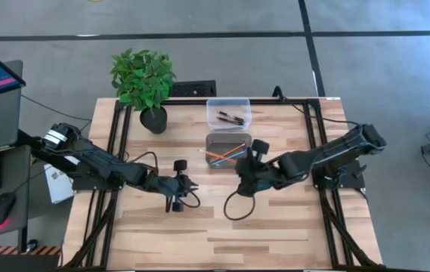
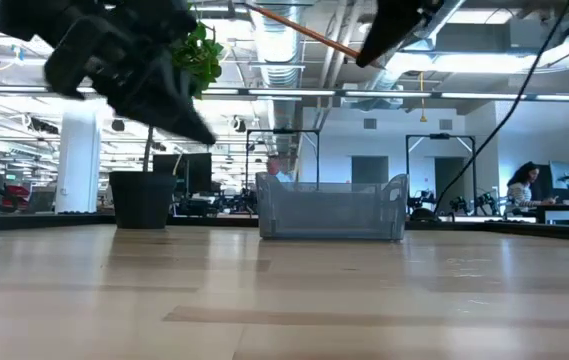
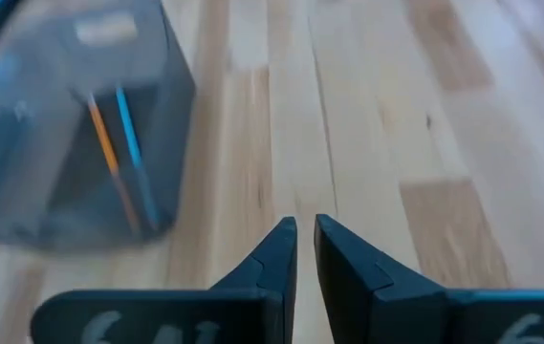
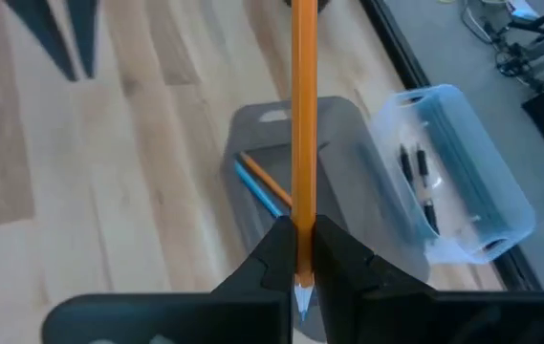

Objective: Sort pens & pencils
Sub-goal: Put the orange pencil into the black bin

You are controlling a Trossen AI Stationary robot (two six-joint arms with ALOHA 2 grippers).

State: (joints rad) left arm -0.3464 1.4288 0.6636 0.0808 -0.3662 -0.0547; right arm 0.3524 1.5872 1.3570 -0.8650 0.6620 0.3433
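Right wrist view alone shows right gripper jaws pinching an orange pencil.

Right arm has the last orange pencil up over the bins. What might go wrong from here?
1. The right end effector pinches the orange pencil near its tip, so the long free end may swing or slip.
2. The clear bin of pens sits right beside the grey tray; a drop off target could land there.
3. The left end effector hangs nearby.
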